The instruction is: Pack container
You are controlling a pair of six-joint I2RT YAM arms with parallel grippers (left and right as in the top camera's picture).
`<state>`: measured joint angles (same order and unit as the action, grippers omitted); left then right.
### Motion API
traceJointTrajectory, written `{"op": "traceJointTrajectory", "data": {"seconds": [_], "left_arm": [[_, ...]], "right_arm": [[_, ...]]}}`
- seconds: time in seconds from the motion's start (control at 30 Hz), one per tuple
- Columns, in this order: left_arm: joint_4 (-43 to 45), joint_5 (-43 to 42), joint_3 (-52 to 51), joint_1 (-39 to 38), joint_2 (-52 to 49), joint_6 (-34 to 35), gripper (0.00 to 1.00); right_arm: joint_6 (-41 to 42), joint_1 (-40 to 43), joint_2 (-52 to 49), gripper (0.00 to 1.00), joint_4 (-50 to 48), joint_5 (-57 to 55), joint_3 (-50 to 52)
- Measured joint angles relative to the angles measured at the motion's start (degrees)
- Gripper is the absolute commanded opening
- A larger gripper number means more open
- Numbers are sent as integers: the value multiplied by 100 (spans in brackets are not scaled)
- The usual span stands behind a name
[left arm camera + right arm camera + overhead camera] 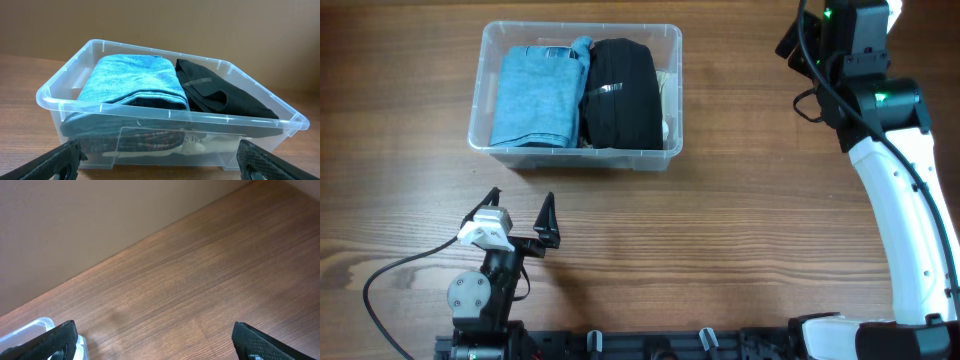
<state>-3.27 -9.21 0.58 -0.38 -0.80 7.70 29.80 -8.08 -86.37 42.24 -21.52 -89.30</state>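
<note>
The clear plastic container stands at the back left of the table. It holds a folded blue garment on the left and a folded black garment on the right, with a white piece at its right wall. In the left wrist view the container is straight ahead, with the blue garment and the black garment on top of darker patterned fabric. My left gripper is open and empty, just in front of the container. My right gripper is open and empty, far to the right of it.
The right arm reaches up the right side of the wooden table. A corner of the container shows at the lower left of the right wrist view. A plain wall stands behind the table's back edge.
</note>
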Motion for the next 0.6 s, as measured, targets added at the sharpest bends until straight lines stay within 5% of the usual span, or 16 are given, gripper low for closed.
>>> {"op": "traceJointTrajectory", "data": {"seconds": [0.33, 0.6], "left_arm": [[0, 0, 0, 0, 7, 0, 100], [0, 0, 0, 0, 7, 0, 100]], "right_arm": [[-4, 0, 1775, 100, 483, -151, 343], [-1875, 0, 3930, 100, -3010, 876, 3792]]}}
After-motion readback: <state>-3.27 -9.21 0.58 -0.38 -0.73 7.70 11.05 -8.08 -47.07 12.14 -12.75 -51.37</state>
